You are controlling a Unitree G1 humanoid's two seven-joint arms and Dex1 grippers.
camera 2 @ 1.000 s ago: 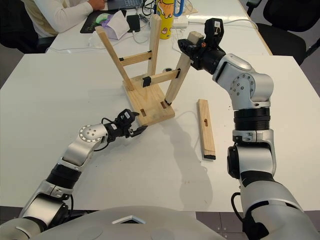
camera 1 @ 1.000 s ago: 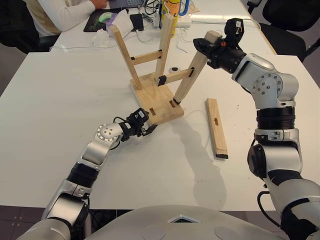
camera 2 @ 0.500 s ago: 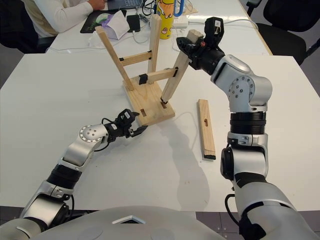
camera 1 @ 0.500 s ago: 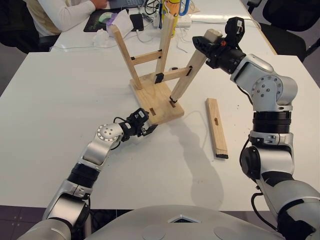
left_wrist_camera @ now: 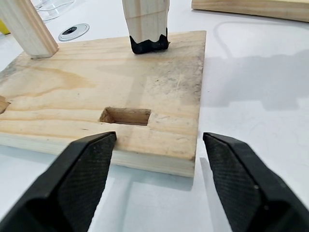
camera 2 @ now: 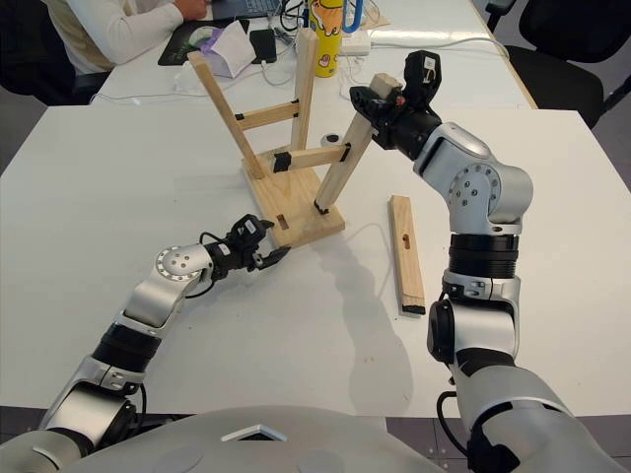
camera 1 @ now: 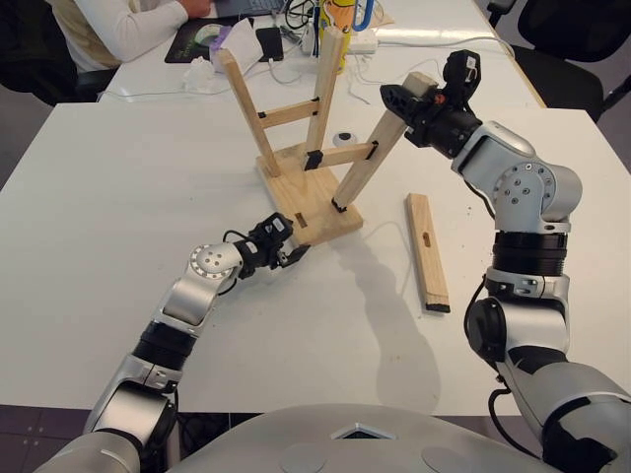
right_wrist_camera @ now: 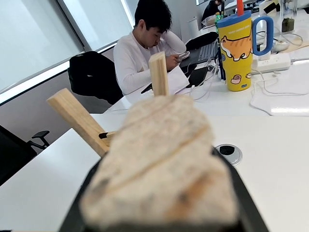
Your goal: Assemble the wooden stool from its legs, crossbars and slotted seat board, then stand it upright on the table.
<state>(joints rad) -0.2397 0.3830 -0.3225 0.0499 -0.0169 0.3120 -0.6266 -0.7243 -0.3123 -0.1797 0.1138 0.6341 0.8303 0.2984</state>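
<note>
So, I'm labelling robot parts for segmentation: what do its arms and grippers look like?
The left arm and right arm are silver-grey shells with rounded joint housings and black ribbed bands between segments. Thin black cables loop at the left wrist. The left gripper and right gripper are black; the left's two wedge-shaped fingers have a finely textured surface.

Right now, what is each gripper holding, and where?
Right gripper clamps the leaning leg at its top end. Left gripper, open by the seat board edge, holds nothing.
</note>
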